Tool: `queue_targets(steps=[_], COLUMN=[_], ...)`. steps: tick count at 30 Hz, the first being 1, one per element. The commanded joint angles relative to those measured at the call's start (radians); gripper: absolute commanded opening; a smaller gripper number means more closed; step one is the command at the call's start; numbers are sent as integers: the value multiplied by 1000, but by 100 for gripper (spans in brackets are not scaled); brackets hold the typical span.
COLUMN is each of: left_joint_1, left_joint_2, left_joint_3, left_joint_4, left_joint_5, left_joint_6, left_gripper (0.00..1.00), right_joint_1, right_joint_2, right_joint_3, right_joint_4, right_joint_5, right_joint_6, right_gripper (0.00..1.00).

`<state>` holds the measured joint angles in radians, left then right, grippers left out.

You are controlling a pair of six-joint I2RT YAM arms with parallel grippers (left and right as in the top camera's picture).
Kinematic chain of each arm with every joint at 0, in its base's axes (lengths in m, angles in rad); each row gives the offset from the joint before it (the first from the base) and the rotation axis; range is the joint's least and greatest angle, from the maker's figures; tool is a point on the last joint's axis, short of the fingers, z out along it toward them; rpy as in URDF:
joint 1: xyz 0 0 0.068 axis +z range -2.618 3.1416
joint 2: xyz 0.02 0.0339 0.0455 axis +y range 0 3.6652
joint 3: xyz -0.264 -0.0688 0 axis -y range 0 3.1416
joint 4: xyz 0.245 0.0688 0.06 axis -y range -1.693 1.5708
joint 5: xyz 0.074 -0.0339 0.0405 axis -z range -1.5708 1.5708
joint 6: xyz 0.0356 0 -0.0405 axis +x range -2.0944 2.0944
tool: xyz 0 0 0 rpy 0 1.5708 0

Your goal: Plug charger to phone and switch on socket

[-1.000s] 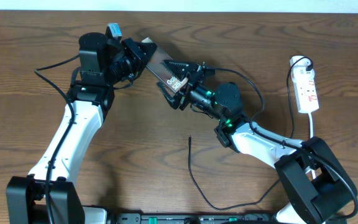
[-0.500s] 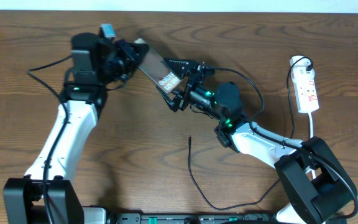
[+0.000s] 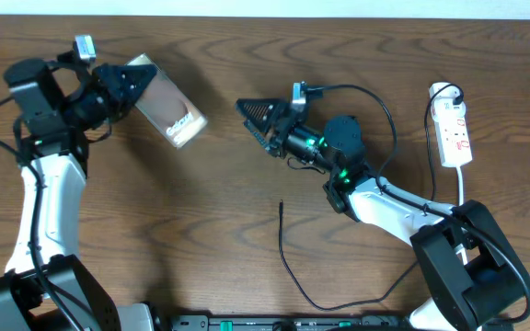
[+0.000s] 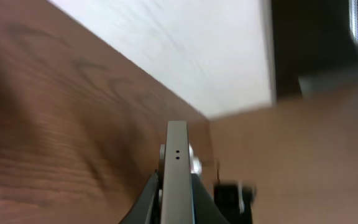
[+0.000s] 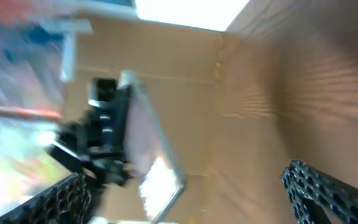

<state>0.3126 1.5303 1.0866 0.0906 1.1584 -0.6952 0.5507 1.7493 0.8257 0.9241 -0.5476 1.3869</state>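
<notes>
Brown wood-grain tabletop [image 3: 201, 230] seen from overhead. At far left, lifted and tilted off the wood: phone [image 3: 167, 106], glossy face catching light, one end pinched in the left gripper [image 3: 129, 85], clenched tight on it. From the left wrist, only its thin grey edge [image 4: 178, 180], upright between dark fingers. Well apart to the right: right gripper [image 3: 256, 117], spread wide, grasping nothing, pointed toward the phone. Lower down, loose on the wood: charger [image 3: 281, 230], slim tip free and touching neither gripper. Near the right edge, lying flat: socket [image 3: 455, 129], white cord attached.
</notes>
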Motion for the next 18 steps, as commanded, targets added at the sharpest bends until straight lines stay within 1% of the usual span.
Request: queue_targets(steps=[1, 4, 5, 8, 10, 11, 13, 15, 18], left_joint_1=[7, 7, 7, 7, 7, 7, 7, 7, 7], left_joint_2=[-13, -13, -13, -12, -7, -2, 9, 30, 69], left_joint_3=[16, 16, 16, 15, 14, 14, 14, 14, 14], left_joint_4=[-45, -112, -156, -229, -274, -302, -356, -408, -462], left_joint_5=[247, 245, 244, 244, 232, 210, 156, 132, 132], left_joint_6=[240, 373, 451, 571, 631, 657, 698, 752, 813], left_gripper=[7, 7, 7, 7, 7, 7, 7, 7, 7], right_joint_1=[-12, -36, -56, -70, -71, -70, -71, -71, -79], right_joint_2=[-3, -3, -3, -3, -3, -3, -2, -2, -2], right_joint_3=[14, 67, 140, 267, 352, 400, 465, 528, 574], right_joint_4=[-94, -261, -444, -755, -953, -1070, -1226, -1384, -1508], right_joint_5=[-31, -72, -107, -105, -61, -18, 49, 117, 142], right_joint_6=[-254, -349, -434, -574, -646, -670, -682, -682, -686], right_gripper=[99, 99, 99, 99, 99, 99, 99, 99, 99])
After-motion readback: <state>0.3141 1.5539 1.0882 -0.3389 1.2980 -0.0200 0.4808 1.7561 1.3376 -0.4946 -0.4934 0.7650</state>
